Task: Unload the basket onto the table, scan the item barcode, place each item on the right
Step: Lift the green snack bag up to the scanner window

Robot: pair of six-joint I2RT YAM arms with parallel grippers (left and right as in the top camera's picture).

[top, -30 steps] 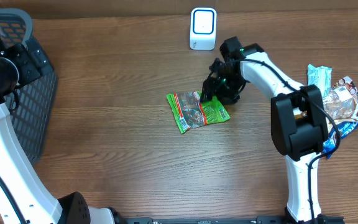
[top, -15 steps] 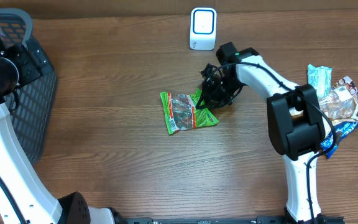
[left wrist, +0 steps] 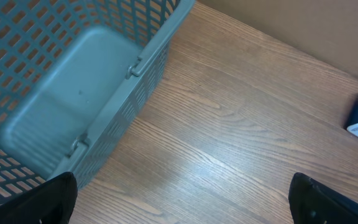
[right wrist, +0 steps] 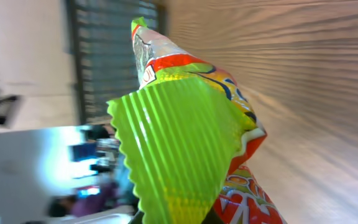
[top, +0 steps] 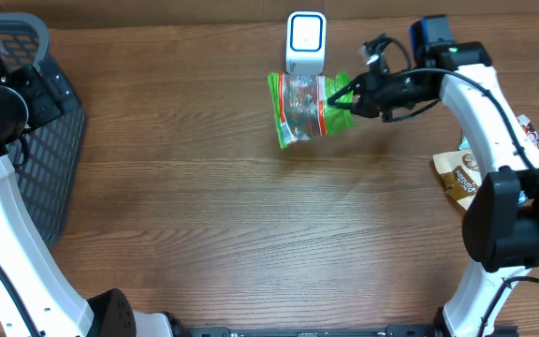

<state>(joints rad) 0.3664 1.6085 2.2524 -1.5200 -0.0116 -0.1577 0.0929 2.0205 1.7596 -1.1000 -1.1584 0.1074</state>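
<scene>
the right tool point(top: 349, 96) is clamping the green packet point(top: 302, 108) by its edge, holding it off the worktop point(top: 251, 215) beside the scanner point(top: 306, 42). the left tool point(left wrist: 184, 198) is gaping beside the basket point(left wrist: 73, 106)

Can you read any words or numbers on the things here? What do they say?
No text can be read anywhere.
Green packet: it has printing, but it is too blurred to read, even in the right wrist view.
Scanner: no words show.
Brown packet: the print is too small to read.
</scene>
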